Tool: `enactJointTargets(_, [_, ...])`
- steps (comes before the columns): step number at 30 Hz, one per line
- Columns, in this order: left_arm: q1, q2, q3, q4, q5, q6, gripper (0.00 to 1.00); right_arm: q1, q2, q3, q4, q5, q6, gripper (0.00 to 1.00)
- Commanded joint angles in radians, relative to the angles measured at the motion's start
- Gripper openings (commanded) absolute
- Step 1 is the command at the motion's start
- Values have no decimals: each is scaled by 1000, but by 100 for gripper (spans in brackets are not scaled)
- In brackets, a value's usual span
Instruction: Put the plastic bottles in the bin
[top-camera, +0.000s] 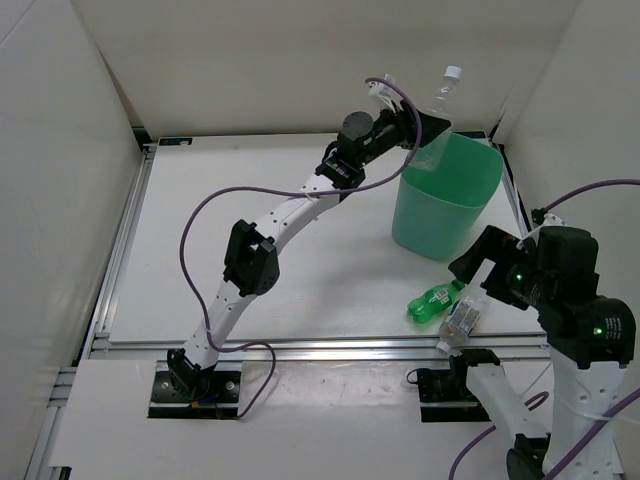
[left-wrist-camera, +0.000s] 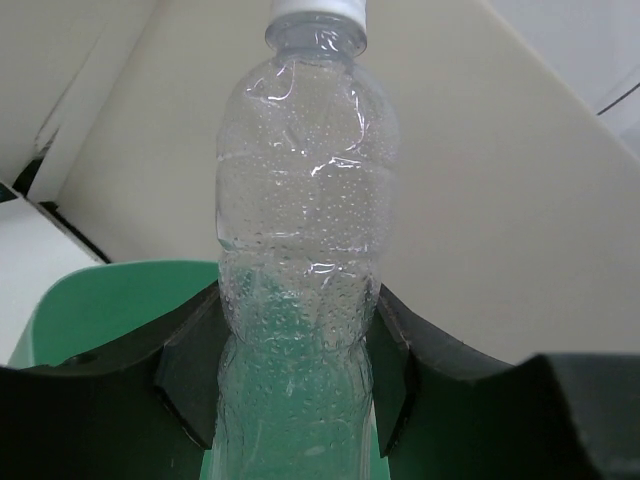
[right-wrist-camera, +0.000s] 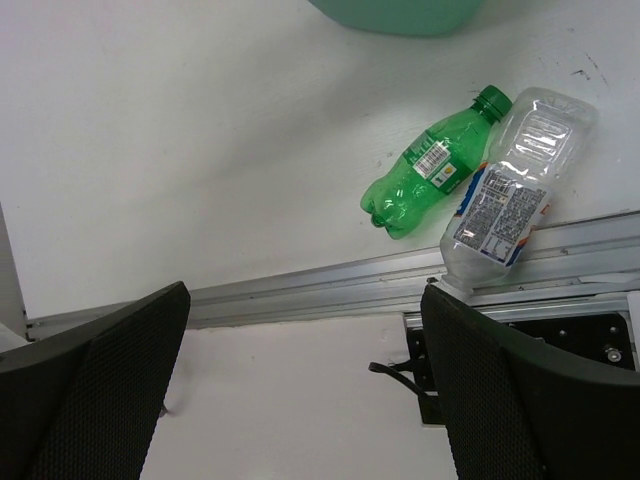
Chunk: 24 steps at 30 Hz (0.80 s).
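Over the far-left rim of the bin (top-camera: 470, 205), the left gripper (top-camera: 428, 125) is clamped on the plain clear bottle (top-camera: 443, 98), with both pads pressed on its lower body. The bottle's long axis is near upright, white cap up and leaning slightly far-right, base toward the bin mouth. Mint-green plastic shows under and behind the bottle in the left wrist view, so the base seems to hang at the opening. A release likely drops it in, though how far inside the rim it sits cannot be told. The bottle is thin transparent plastic, ribbed and dimpled, and looks empty. The bin is smooth mint-green with a rounded-square rim, tapering downward. The right gripper (right-wrist-camera: 300, 390) hangs with jaws wide apart and grips nothing, above the near right edge of the table (top-camera: 340, 280). Almost directly below it lie the green bottle (right-wrist-camera: 425, 170) and the clear bottle with white-blue label (right-wrist-camera: 505, 200), both on their sides, side by side and touching or nearly so. The green bottle's cap points toward the bin. The labelled bottle's near end rests on the aluminium rail (right-wrist-camera: 330, 290). The right arm is nearer those two. No fourth bottle is in view.
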<state>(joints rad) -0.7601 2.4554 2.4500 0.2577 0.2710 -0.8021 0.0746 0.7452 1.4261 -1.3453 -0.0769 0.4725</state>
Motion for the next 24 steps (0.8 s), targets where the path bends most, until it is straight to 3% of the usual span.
enactJointTargets(1, [-30,-65,27,78,7,-25,52,7,2,34,-89,11,28,100])
enactJointTargets(5, [-50,-65,17,49,31,-16,65,7,2,43,-98,32,28,100])
enactJointTargets(6, [-50,-65,3,49,46,-16,72,7,2,43,-98,32,28,100])
enactJointTargets(7, [-50,-65,-8,35,46,-2,95,7,2,43,-98,32,28,100])
enactJointTargets(8, [-59,-78,-8,35,71,7,100,7,2,43,-98,32,38,100])
enactJointTargets(15, [-39,-234,-97,-147,91,240,100,7,11,24,-110,106,127,100])
enactJointTargets(20, [-18,-548,-440,-198,-27,473,100,7,2,-136,-110,126,253,100])
enactJointTargets(24, [5,-751,-647,-198,-160,566,100,7,26,-265,-110,175,328,100])
